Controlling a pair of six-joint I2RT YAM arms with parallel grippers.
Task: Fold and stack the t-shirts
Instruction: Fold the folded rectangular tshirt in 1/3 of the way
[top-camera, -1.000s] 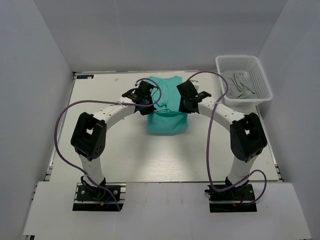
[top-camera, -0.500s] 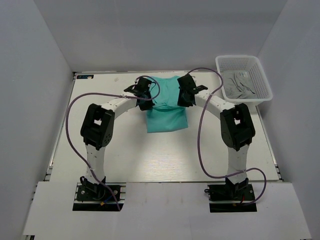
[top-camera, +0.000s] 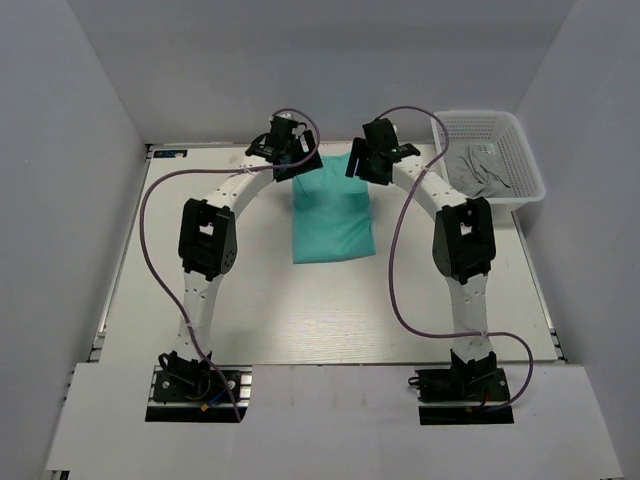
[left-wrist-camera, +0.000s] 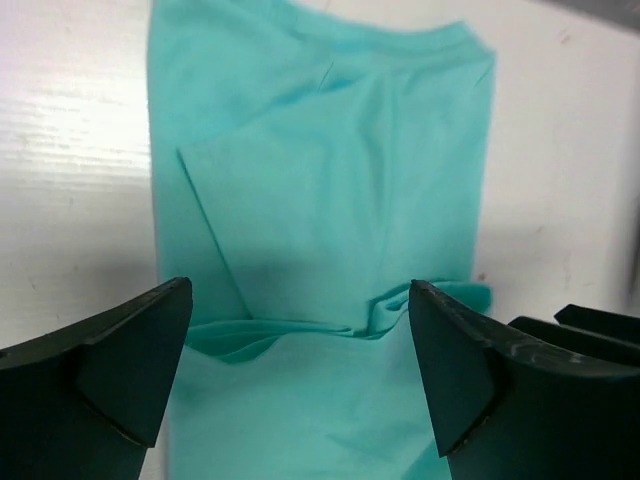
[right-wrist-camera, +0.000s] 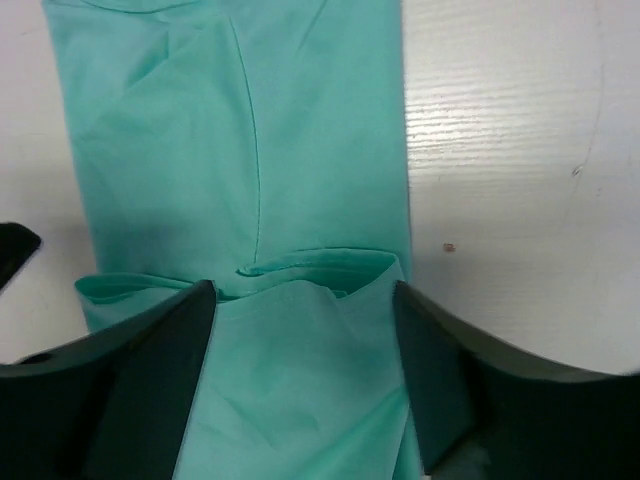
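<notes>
Hovering open: L hand (left-wrist-camera: 300, 292) & R hand (right-wrist-camera: 303, 292) over folded t-shirt (top-camera: 333, 215).

left arm (top-camera: 205, 240): stretched far forward, elbow raised, forearm bowed inward | left gripper (top-camera: 290, 160): tilted downward, jaws spread wide, empty, fingers (left-wrist-camera: 120, 370) well apart | right arm (top-camera: 460, 240): mirrors the left, bowed inward | right gripper (top-camera: 362, 165): level with the left gripper, near its right side, not touching, jaws spread wide, empty

Pale wood-grain table (top-camera: 260, 310) between plain grey-white walls (top-camera: 80, 100), white mesh basket (top-camera: 476, 114) at far right.
</notes>
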